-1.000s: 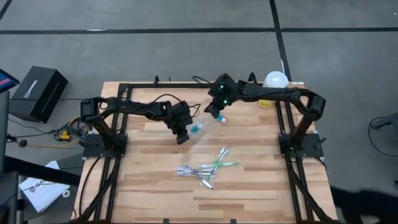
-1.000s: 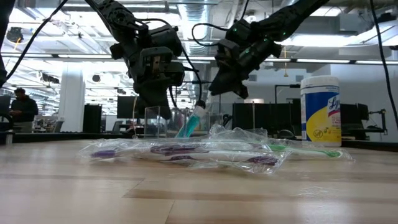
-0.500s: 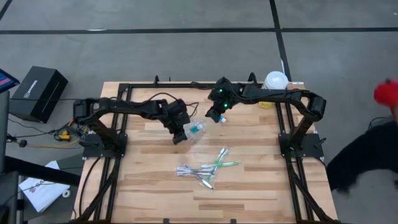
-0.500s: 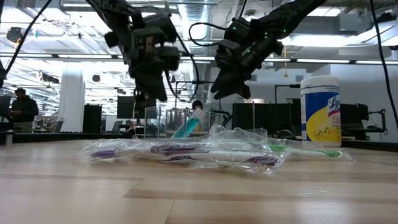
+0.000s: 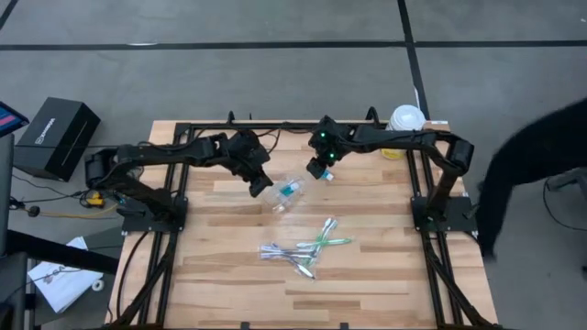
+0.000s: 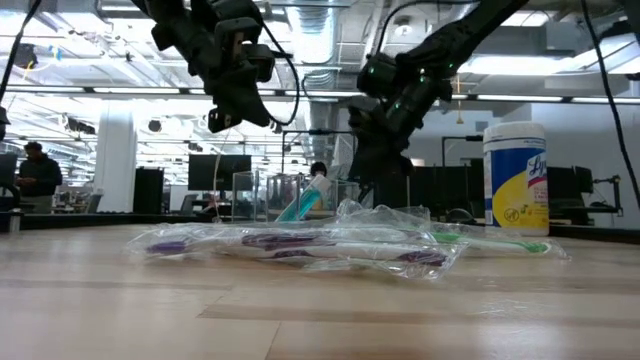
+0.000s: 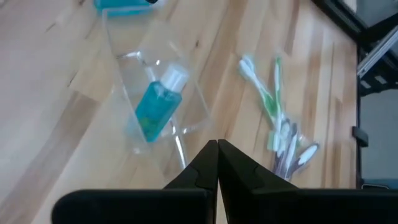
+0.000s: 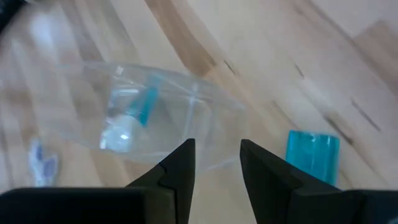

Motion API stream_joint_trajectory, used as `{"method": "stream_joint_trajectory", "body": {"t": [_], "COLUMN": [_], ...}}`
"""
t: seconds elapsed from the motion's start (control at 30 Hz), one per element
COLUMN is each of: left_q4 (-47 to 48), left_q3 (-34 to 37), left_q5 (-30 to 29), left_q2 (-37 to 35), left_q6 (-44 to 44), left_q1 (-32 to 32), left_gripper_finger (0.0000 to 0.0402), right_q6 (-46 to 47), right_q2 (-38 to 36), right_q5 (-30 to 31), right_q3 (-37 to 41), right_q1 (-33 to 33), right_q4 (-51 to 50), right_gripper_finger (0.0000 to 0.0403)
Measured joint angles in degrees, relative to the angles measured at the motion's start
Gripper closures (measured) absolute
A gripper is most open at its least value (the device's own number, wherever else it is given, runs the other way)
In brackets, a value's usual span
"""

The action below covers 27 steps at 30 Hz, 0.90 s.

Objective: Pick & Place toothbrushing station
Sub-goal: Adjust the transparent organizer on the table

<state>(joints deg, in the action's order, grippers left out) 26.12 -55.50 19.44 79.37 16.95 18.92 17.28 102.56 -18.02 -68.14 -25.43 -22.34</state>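
A small clear cup [image 5: 287,193] stands on its base on the wooden table, left of centre; it also shows in the left wrist view [image 7: 155,93] and the right wrist view [image 8: 155,124]. A blue tube [image 7: 157,102] with a white cap leans inside it, cap up. A second blue tube [image 8: 313,153] lies on the table by the cup. Several green and purple-white toothbrushes [image 5: 307,247] in clear wrappers lie nearer the front. My left gripper [image 5: 260,187] is shut and empty, raised left of the cup. My right gripper [image 5: 321,170] is open and empty, above the table between cup and second tube.
A white-lidded yellow-and-blue canister [image 5: 406,119] stands at the table's far right corner and shows in the low view [image 6: 515,180]. A person in dark clothes [image 5: 532,165] stands beside the table's right edge. Black frame rails run along the table's sides.
My left gripper has risen and drawn back from the cup toward the table's far left. My right gripper has tipped to point more steeply down, staying near the second tube. The cup and tube have kept their place. A person has come up at the table's right.
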Motion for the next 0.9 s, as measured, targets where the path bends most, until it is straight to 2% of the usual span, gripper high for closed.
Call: {"method": "stream_joint_trajectory", "body": {"t": [0.9], "left_q4": [2.00], "left_q3": [0.02], "left_q5": [0.33], "left_q2": [-0.04], "left_q6": [-1.59], "left_q1": [-0.22], "left_gripper_finger": [0.0401], "right_q6": [3.71], "right_q2": [1.84], "right_q5": [-1.10], "right_q3": [-1.03], "right_q1": [1.05], "right_q4": [2.09], "right_gripper_finger": [0.0283]}}
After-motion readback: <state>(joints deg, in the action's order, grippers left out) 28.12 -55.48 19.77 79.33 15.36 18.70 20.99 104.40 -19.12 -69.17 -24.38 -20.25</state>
